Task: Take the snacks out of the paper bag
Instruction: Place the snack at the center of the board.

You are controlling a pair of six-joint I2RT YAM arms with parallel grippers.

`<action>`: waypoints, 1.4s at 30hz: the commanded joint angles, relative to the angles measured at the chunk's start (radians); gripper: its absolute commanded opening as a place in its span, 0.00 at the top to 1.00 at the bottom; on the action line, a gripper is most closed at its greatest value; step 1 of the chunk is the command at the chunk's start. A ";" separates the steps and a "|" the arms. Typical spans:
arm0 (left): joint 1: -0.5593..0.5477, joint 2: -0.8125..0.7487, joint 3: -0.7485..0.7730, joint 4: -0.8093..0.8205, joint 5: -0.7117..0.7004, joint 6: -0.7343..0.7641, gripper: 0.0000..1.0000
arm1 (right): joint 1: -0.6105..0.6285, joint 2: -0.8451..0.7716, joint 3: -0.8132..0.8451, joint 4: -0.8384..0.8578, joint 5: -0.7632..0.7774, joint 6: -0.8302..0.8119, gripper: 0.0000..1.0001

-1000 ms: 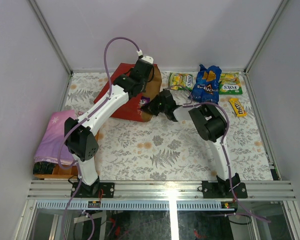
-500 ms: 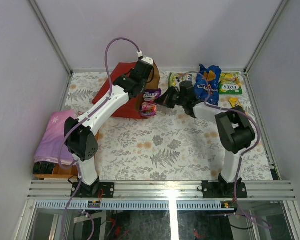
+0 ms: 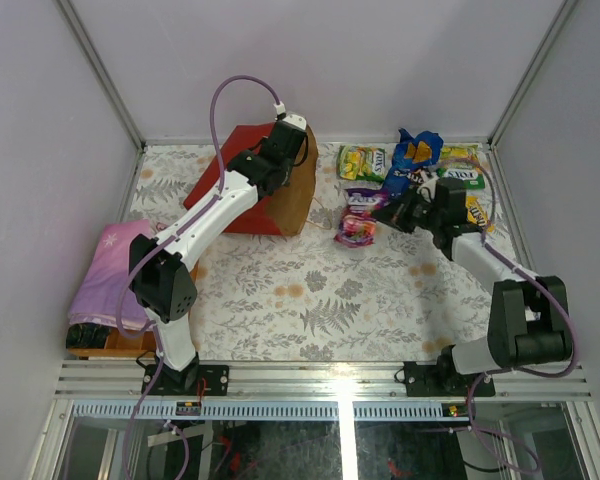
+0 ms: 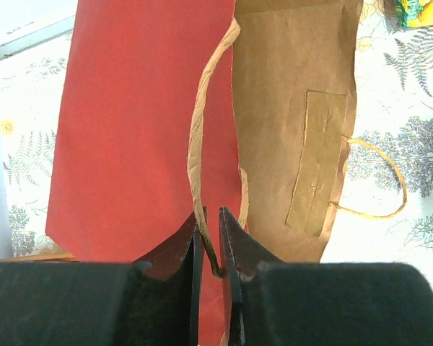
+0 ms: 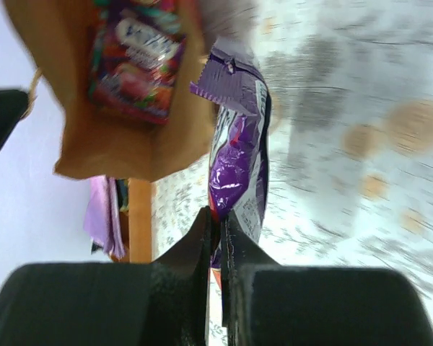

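The red paper bag (image 3: 242, 185) stands at the back left, its brown side (image 3: 300, 195) facing right. My left gripper (image 3: 292, 148) is over its top, shut on a thin string handle (image 4: 200, 130) between the red panel (image 4: 130, 130) and the kraft inside (image 4: 289, 122). My right gripper (image 3: 387, 212) hangs to the right of the bag, shut on a purple-pink snack packet (image 3: 357, 216) (image 5: 238, 144). Another purple-pink packet (image 5: 137, 58) lies inside the bag's mouth. On the table at the back right lie a green-yellow packet (image 3: 363, 162), a blue chip bag (image 3: 412, 160), a second green-yellow packet (image 3: 465, 178) and a yellow bar (image 3: 475, 208).
A folded purple cloth (image 3: 110, 265) rests on a wooden tray (image 3: 120, 345) at the left edge. Metal frame rails and pale walls close in the floral table (image 3: 320, 300) on three sides.
My right gripper has pulled the purple-pink packet out of the bag's mouth and carried it right, toward the other snacks. The left gripper has stayed on the handle.
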 commanded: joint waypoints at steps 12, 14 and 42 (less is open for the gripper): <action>-0.003 -0.001 -0.011 0.031 -0.007 0.010 0.88 | -0.142 -0.535 -0.319 -0.371 0.654 0.210 1.00; -0.004 0.000 -0.009 0.031 -0.005 0.009 0.88 | -0.143 -0.588 -0.336 -0.435 0.784 0.247 1.00; -0.096 -0.025 -0.023 0.055 -0.054 0.028 0.97 | -0.163 -0.270 -0.360 -0.127 0.869 0.459 0.19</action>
